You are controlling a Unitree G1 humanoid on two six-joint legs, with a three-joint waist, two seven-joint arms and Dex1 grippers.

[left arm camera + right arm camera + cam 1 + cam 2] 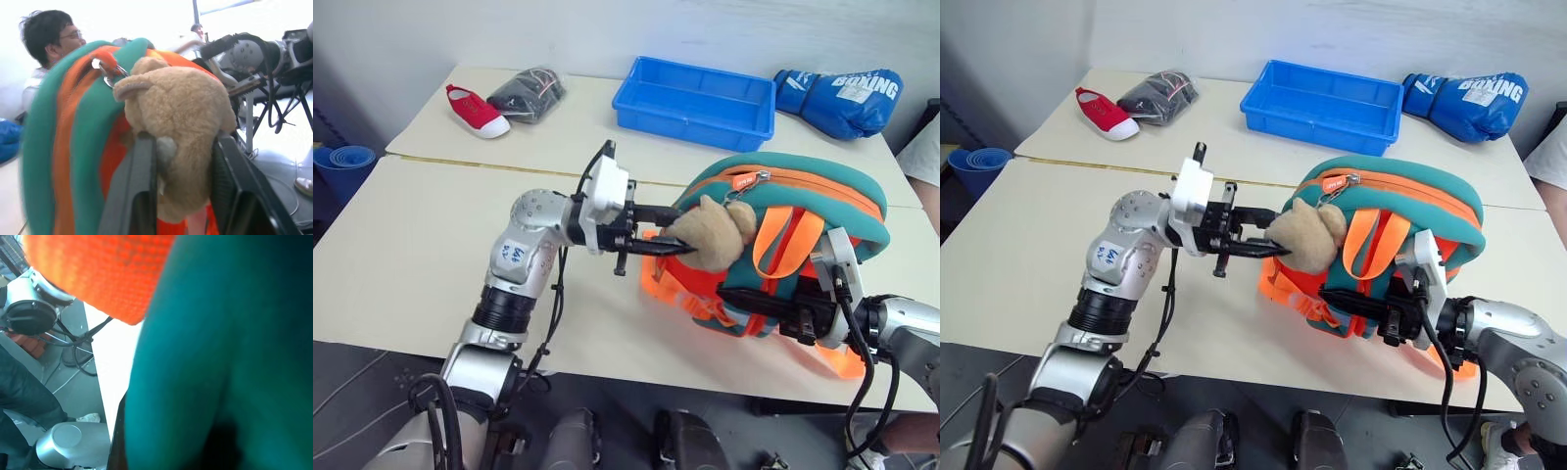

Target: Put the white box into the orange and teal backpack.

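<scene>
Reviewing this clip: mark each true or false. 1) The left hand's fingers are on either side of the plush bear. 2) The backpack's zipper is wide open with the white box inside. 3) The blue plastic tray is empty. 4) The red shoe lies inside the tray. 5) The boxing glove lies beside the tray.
1) True: the left hand has its black fingers on either side of the tan plush bear on the puffy orange and teal backpack.
2) False: the zipper line looks closed, with no box to be seen.
3) True: the blue plastic tray holds nothing.
4) False: the red shoe lies on the table, apart from the tray.
5) True: the blue boxing glove lies next to it.
</scene>
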